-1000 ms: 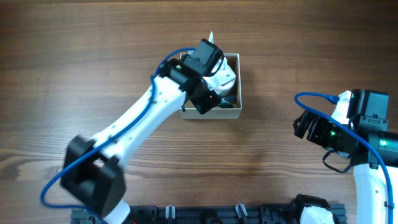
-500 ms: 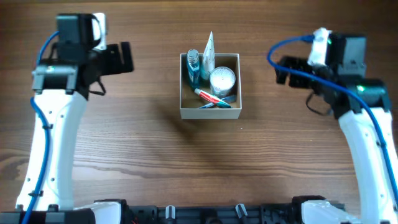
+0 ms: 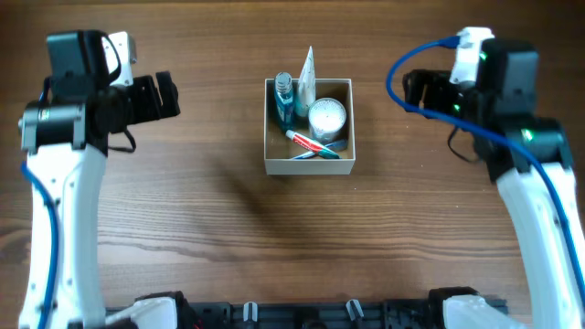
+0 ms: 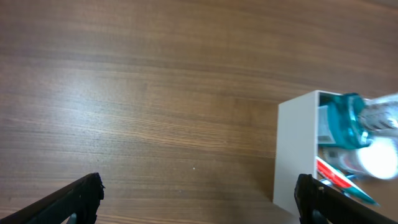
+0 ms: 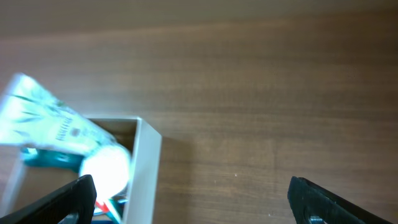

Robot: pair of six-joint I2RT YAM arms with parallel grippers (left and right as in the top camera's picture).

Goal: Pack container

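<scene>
The container (image 3: 308, 165) is a square white cardboard box with a tan inside, at the table's middle. In it are a blue bottle (image 3: 284, 100), an upright white tube (image 3: 306, 73), a round white jar (image 3: 327, 117) and a red-and-white toothpaste tube (image 3: 307, 140). My left gripper (image 3: 166, 96) is open and empty, far to the left of the box. My right gripper (image 3: 416, 90) is open and empty, to the right of it. The box also shows in the left wrist view (image 4: 295, 149) and in the right wrist view (image 5: 144, 168).
A dark rack (image 3: 302, 315) runs along the table's front edge. Bare wooden tabletop (image 3: 219, 219) surrounds the box on all sides.
One second ago my left arm reached over the box; it has since swung back to the far left. My right arm has risen from the lower right to the upper right.
</scene>
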